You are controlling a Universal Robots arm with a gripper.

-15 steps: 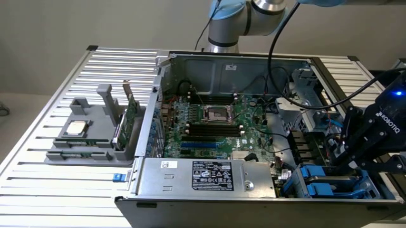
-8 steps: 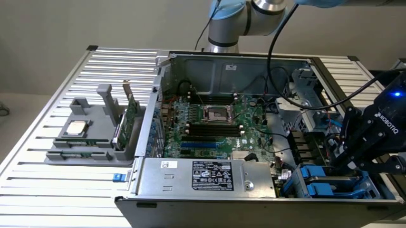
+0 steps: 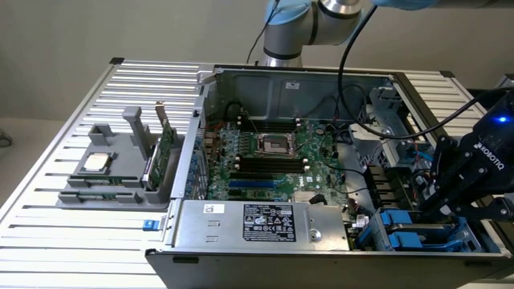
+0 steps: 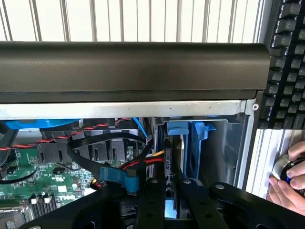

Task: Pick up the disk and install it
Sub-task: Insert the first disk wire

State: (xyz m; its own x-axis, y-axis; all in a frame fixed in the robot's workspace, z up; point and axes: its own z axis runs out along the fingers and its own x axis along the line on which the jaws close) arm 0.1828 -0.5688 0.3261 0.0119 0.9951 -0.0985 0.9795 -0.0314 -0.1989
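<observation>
The work looks far along. The disk (image 3: 425, 236) is off the table (image 3: 80, 241) and down in the drive bay at the lower right of the exterior view, in the front corner of the open case (image 3: 265, 90). The gripper (image 3: 425, 209) reaches down onto it there. In the wrist view the disk stands on edge between the fingers (image 4: 155, 200), which are drawn close together with only a narrow gap. By the look of it they pinch the disk's upper edge, though the contact itself is partly hidden. I judge the pick-up done and the install under way. Whether the disk is fully seated in its slot cannot be told, and the release is not yet made. The disk shows as a thin grey slab (image 4: 174, 157) edge-on, set in a blue carrier with rails, with red and black cables just beside it. The chip (image 3: 98, 161) and the green card (image 3: 165, 150) sit on their grey stand at the exterior view's left, well apart from the gripper.
</observation>
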